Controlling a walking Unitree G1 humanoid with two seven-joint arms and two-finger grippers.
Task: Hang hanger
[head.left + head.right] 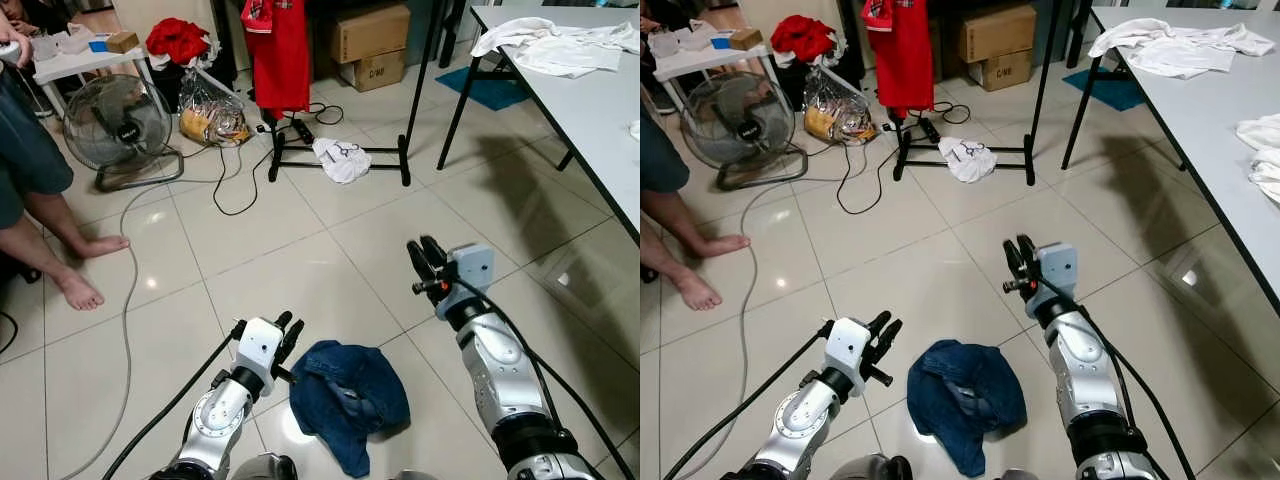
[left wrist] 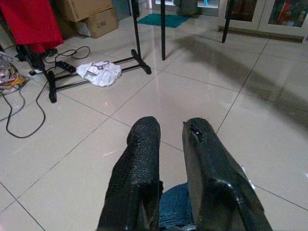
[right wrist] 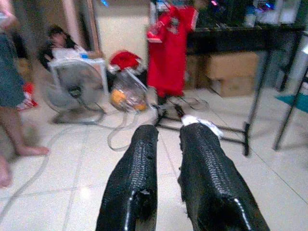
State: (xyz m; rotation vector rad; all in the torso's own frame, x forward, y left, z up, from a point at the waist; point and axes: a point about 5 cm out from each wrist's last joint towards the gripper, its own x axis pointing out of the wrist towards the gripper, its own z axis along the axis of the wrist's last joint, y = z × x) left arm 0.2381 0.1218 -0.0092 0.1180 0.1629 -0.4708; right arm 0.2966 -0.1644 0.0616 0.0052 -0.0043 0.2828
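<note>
A red shirt point(image 1: 278, 50) hangs on a black clothes rack whose floor bar point(image 1: 380, 152) stands on the tiles far ahead. A crumpled white garment point(image 1: 341, 160) lies on that bar, with dark marks I cannot identify. A blue denim garment point(image 1: 350, 395) lies in a heap on the floor between my arms. My left gripper point(image 1: 290, 323) hovers just left of the denim, fingers a little apart and holding nothing. My right gripper point(image 1: 423, 245) is raised ahead and to the right of the denim, pointing toward the rack, also slightly open and holding nothing.
A person stands at the left with bare feet point(image 1: 80, 290) on the tiles. Nearby are a floor fan point(image 1: 125, 125), its cable point(image 1: 125, 300) and a plastic bag point(image 1: 212, 115). Cardboard boxes point(image 1: 370, 40) stand behind the rack. At the right, a table point(image 1: 600, 110) carries white clothes point(image 1: 555, 45).
</note>
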